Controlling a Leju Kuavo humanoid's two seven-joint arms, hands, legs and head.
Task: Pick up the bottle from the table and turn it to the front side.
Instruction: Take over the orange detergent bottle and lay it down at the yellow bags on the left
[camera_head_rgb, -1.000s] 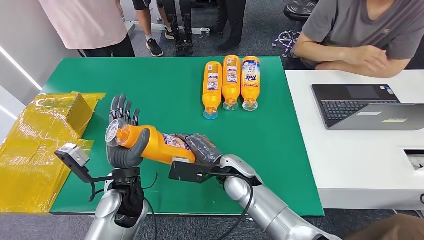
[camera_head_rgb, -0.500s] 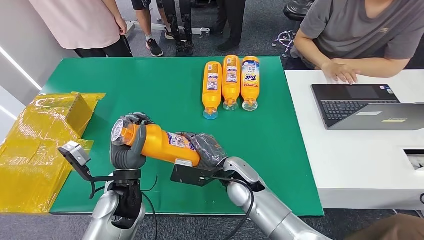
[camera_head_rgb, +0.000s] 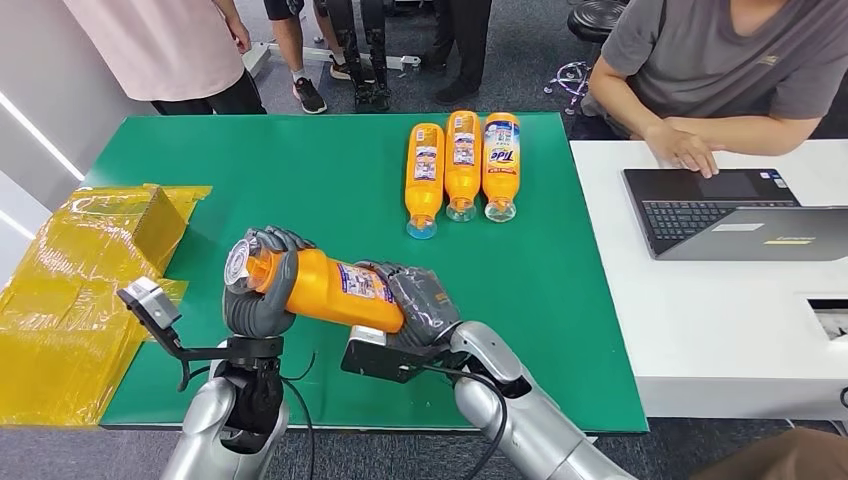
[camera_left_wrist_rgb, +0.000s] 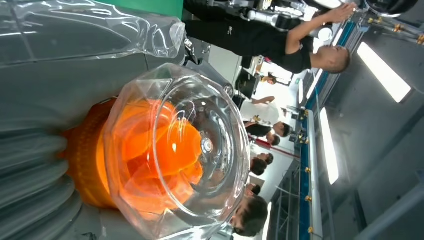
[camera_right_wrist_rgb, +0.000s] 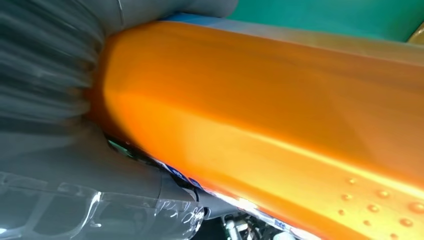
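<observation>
The word "Tide" can be read on the label of the rightmost bottle (camera_head_rgb: 500, 165) of the three lying side by side at the far edge of the green table (camera_head_rgb: 330, 190). The labels on the other two lying bottles and on the held bottle (camera_head_rgb: 335, 290) are too small or blurred to read

— What did the left hand (camera_head_rgb: 262, 285) do?
— Its fingers were straight up behind the bottle (camera_head_rgb: 325, 288). Now they wrap its cap end.
— And the bottle?
— It moved a bit toward the three bottles (camera_head_rgb: 462, 172), still held by the right hand (camera_head_rgb: 420, 305).
</observation>
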